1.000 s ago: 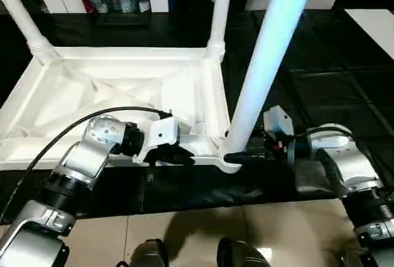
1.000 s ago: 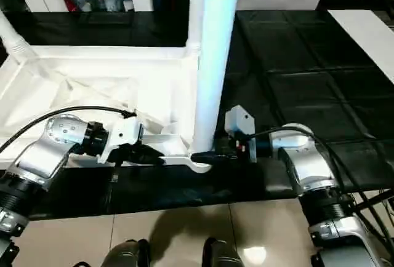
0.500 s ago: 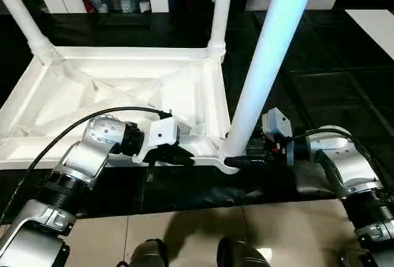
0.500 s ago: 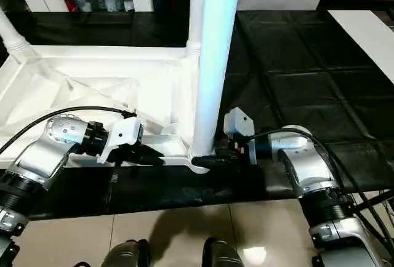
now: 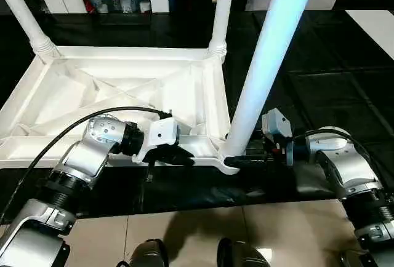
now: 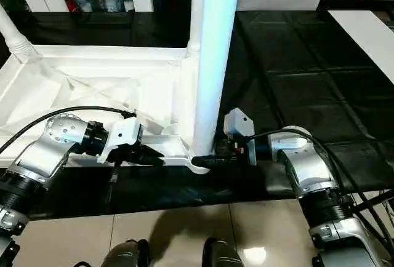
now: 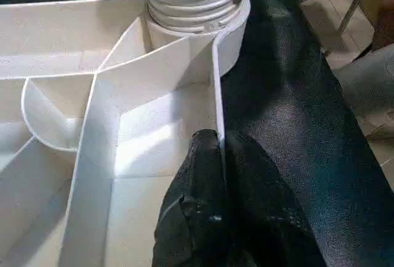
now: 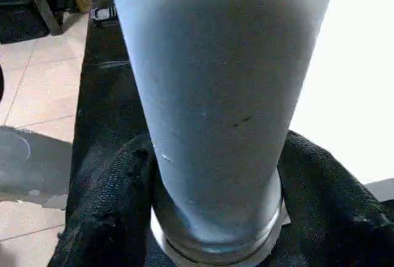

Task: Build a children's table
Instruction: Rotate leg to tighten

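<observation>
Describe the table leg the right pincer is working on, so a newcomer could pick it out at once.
Start at the white table top lying upside down on the black surface, ribs up. Go to its near corner on the robot's right, where the right pincer closes around the base of a leg. Unlike the two legs at the far corners, this one stands nearest the camera, looks thickest, and has a bluish tint.

Black mat (image 5: 320,82) (beige floor tiles (image 5: 184,236) nearer).
</observation>
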